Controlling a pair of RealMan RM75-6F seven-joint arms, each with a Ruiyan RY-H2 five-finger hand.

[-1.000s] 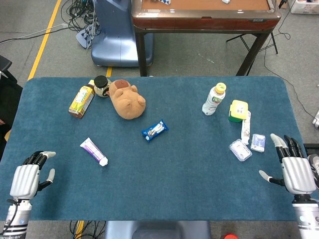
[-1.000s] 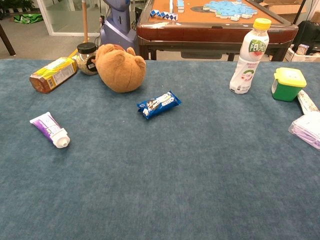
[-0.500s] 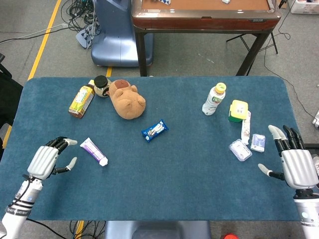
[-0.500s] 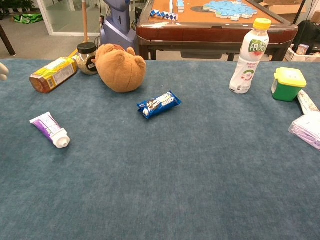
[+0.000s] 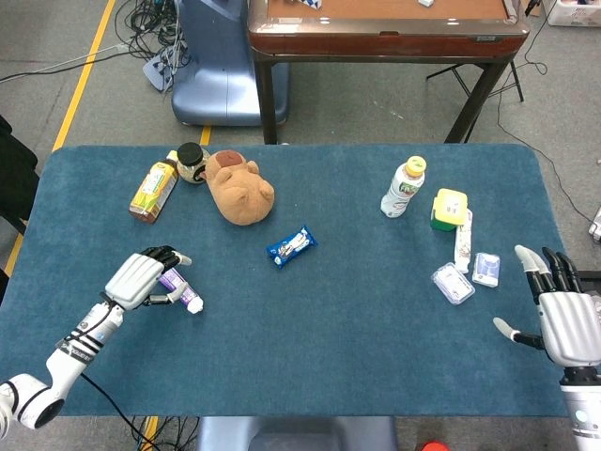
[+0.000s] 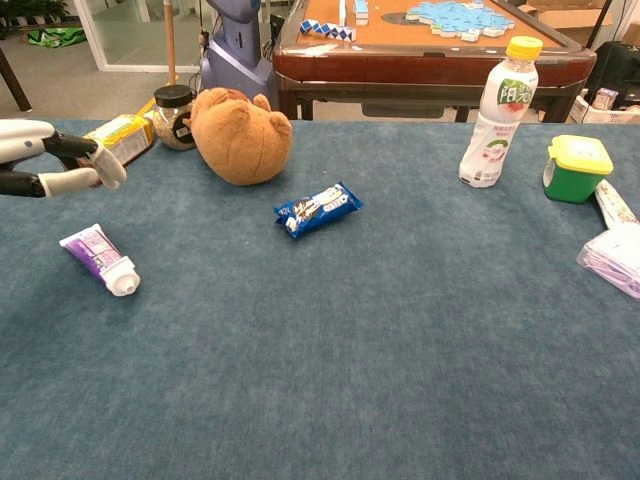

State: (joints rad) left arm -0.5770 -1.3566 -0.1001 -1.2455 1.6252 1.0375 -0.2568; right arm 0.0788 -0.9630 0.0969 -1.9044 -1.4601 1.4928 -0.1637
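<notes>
Head view: blue table [image 5: 310,357], left hand [image 5: 141,277] hovering over the tail end of the toothpaste tube [image 5: 184,292], fingers apart, nothing gripped. Chest view shows the hand [image 6: 45,160] above the mat with clear air beneath it; tube [image 6: 98,258] lies flat just below and in front of it, cap end pointing away towards the table's near edge. Best approach, I'd say: come straight down, straddle the tube across its width, close slowly so it doesn't squirt sideways. Right hand [image 5: 563,319] spread open, well apart, at the other end.
</notes>
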